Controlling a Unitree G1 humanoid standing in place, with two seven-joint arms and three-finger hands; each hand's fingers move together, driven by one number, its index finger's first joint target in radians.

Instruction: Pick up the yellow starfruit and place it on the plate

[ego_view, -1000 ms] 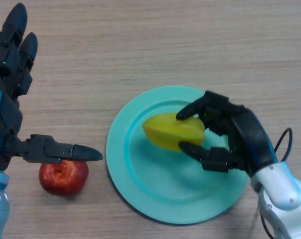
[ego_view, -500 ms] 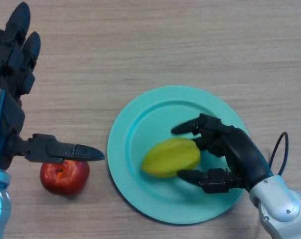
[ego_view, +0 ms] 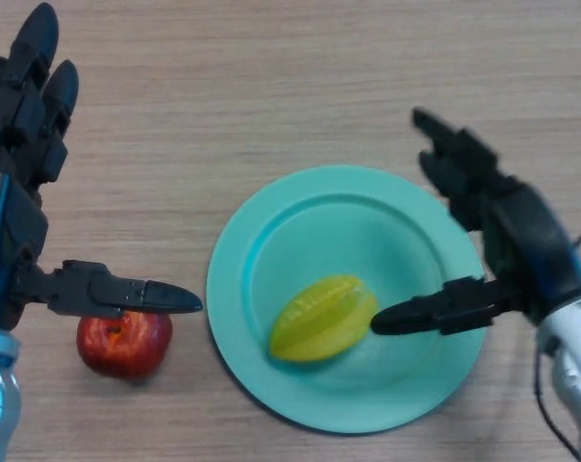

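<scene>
The yellow starfruit (ego_view: 322, 318) lies on the teal plate (ego_view: 271, 241), in its lower middle part. My right hand (ego_view: 512, 231) hovers over the plate's right rim, open, its fingers stretched up and away and its thumb pointing at the fruit's right end, just apart from it. Nothing is held in it. My left hand (ego_view: 21, 144) stays open at the far left, thumb sticking out to the right.
A red apple (ego_view: 123, 341) sits on the wooden table (ego_view: 271, 87) left of the plate, just under my left thumb.
My right hand carried the starfruit down the plate, let it go and spread open, lifting its fingers up and to the right. The fruit now rests by itself. Left hand unmoved.
</scene>
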